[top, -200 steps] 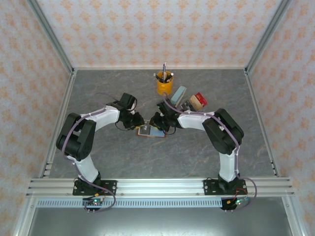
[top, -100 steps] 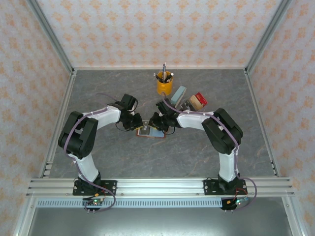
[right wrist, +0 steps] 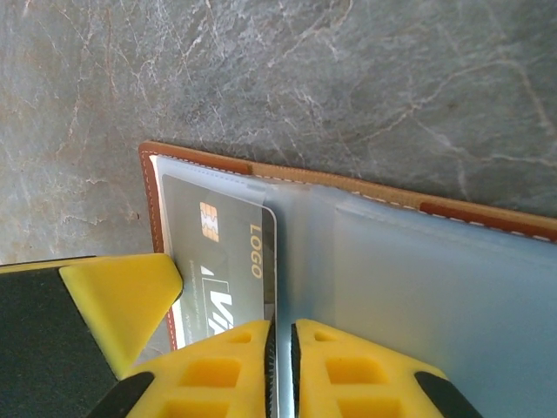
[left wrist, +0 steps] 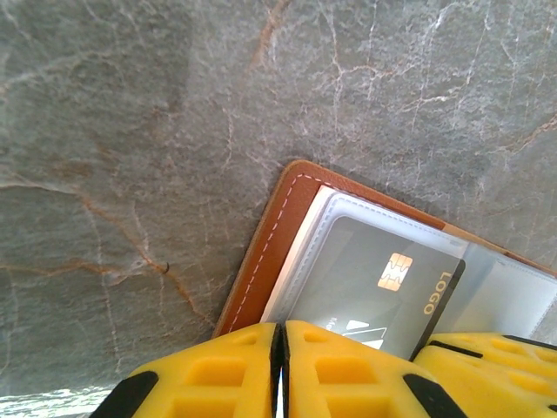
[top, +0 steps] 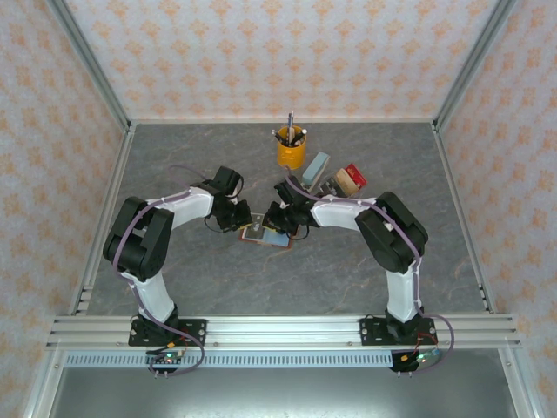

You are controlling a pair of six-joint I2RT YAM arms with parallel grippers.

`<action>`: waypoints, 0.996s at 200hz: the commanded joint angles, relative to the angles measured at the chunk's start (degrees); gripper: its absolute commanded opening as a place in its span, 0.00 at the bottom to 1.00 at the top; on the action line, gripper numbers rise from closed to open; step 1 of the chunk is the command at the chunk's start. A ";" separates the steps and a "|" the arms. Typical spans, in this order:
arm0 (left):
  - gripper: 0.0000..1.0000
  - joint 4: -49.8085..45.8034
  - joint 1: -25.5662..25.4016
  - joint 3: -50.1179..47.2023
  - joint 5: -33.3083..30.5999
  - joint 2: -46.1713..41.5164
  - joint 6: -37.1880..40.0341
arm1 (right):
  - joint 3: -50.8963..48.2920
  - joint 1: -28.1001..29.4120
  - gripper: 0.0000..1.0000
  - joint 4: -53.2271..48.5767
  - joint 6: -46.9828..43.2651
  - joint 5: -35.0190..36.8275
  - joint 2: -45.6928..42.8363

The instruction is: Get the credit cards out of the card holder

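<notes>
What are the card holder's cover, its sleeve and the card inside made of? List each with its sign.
The card holder: likely leather or imitation, matte reddish-brown, pale stitching along its edge. The credit card: probably rigid plastic, smooth grey, gold chip and printed lettering. Its sleeve: soft clear plastic, frosted; the card shows through.

L arm (top: 148, 248) & R arm (top: 393, 233) bent inward, elbows out, wrists low, nearly meeting. L gripper (left wrist: 280, 331) jaws pressed together, thin slit. R gripper (right wrist: 282, 327) same.
</notes>
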 commanded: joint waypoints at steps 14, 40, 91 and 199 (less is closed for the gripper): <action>0.13 -2.46 -0.33 -1.00 -3.03 2.47 -0.30 | 1.32 0.54 0.14 -0.05 -0.82 -2.26 1.21; 0.13 -2.24 -0.33 -1.19 -2.70 2.57 -0.39 | 1.31 0.53 0.14 1.10 -0.46 -3.42 1.59; 0.13 -2.24 -0.33 -1.49 -2.68 2.31 -0.39 | 0.79 0.54 0.08 3.13 -0.11 -3.78 1.55; 0.19 -2.88 -0.33 -1.50 -3.65 2.02 0.22 | -2.87 -1.48 0.00 -2.05 -4.10 -0.84 -2.96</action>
